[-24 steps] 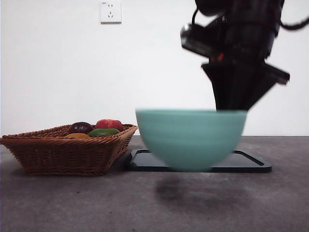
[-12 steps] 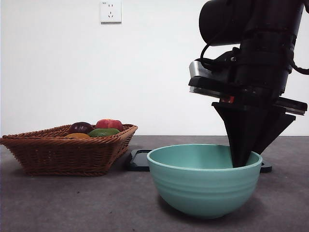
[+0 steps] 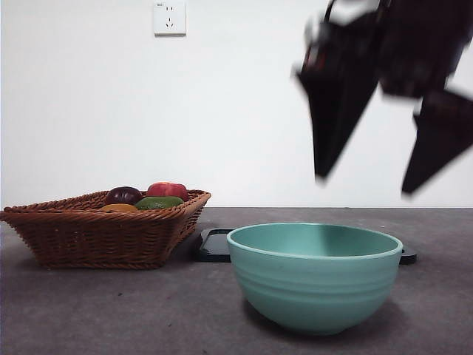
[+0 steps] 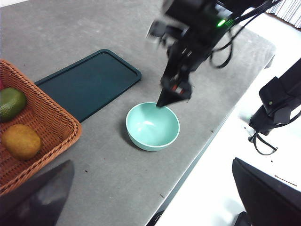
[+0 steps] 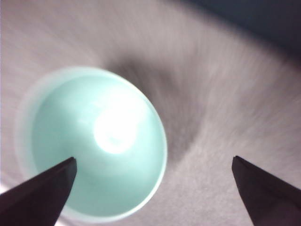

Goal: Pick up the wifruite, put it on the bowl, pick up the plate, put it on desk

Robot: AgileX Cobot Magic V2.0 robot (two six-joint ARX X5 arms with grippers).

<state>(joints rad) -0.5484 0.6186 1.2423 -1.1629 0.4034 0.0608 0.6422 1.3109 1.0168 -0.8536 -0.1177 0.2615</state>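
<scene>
Right gripper [image 3: 369, 177] is hanging with jaws apart just above the empty bowl [image 3: 315, 277]. Beside the bowl, the wifruite [image 4: 20, 141] is lying in the basket [image 4: 51, 129], nearer the left gripper [image 4: 150, 197], whose jaws are also standing apart.

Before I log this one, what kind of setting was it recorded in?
Probably a lab or test bench rather than a home: a bare grey desk against a blank white wall with one socket, cabled robot arms, and a few staged props, namely a bowl, a wicker fruit basket and a dark tray.
</scene>
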